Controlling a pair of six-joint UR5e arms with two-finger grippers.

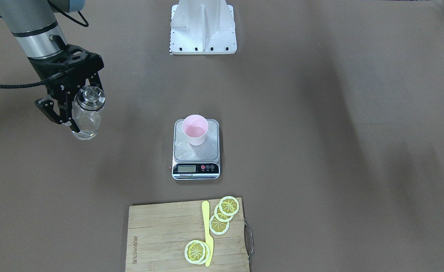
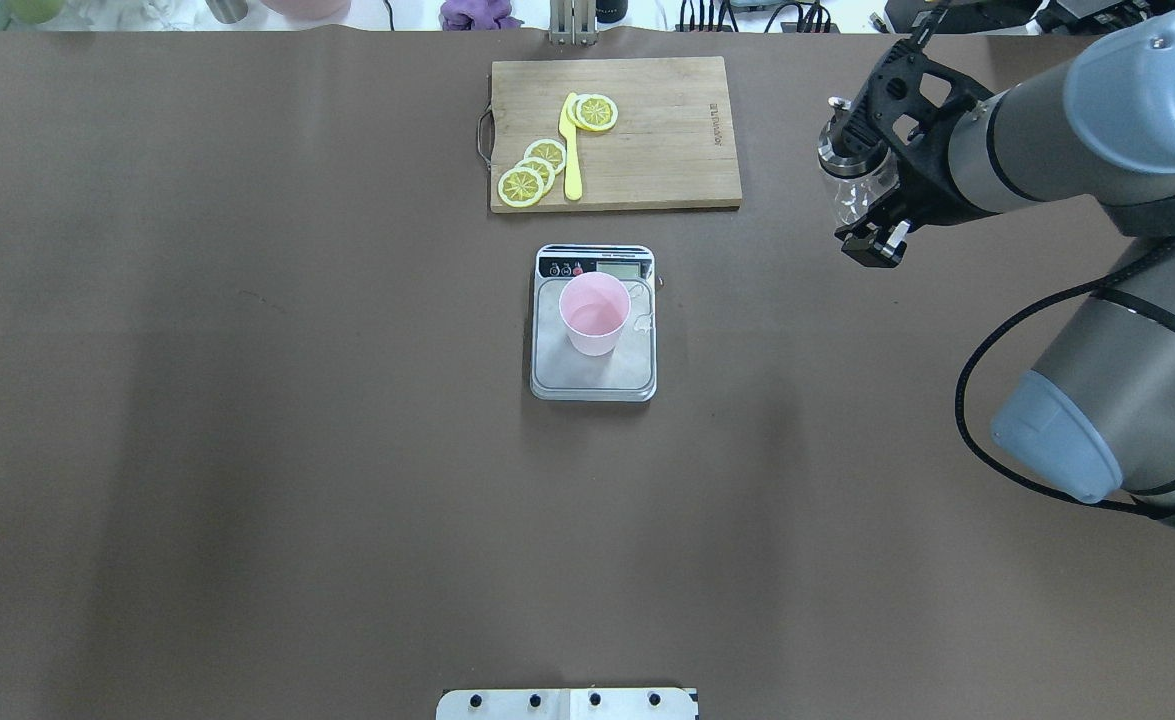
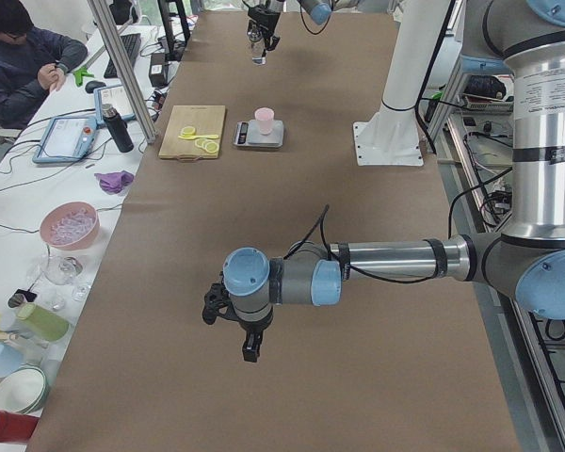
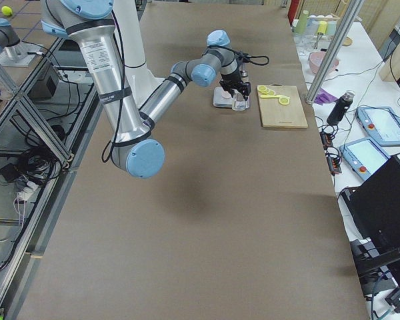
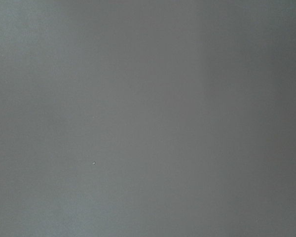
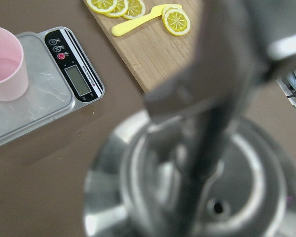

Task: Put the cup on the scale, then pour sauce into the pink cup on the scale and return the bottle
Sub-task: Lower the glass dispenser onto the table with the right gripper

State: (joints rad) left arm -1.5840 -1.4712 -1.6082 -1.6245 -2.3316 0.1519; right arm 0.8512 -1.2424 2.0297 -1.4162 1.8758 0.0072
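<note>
The pink cup (image 1: pixel 194 130) stands upright on the scale (image 1: pixel 206 153) at mid-table, with liquid in its bottom. Clear droplets lie on the steel platform beside it. My right gripper (image 1: pixel 79 120) is shut on the glass bottle (image 1: pixel 88 113) and holds it upright, well off to my right of the scale (image 2: pixel 592 378) in the overhead view. The bottle (image 2: pixel 850 178) is clear of the table. Its silver cap (image 6: pixel 187 192) fills the lower right part of the right wrist view. My left gripper (image 3: pixel 250 347) hangs over bare table, far from the scale. I cannot tell if it is open.
A wooden cutting board (image 2: pixel 667 150) with lemon slices (image 2: pixel 532 170) and a yellow knife (image 2: pixel 571 160) lies beyond the scale. The robot's white base (image 1: pixel 203 28) stands behind the scale. The left wrist view shows only brown table.
</note>
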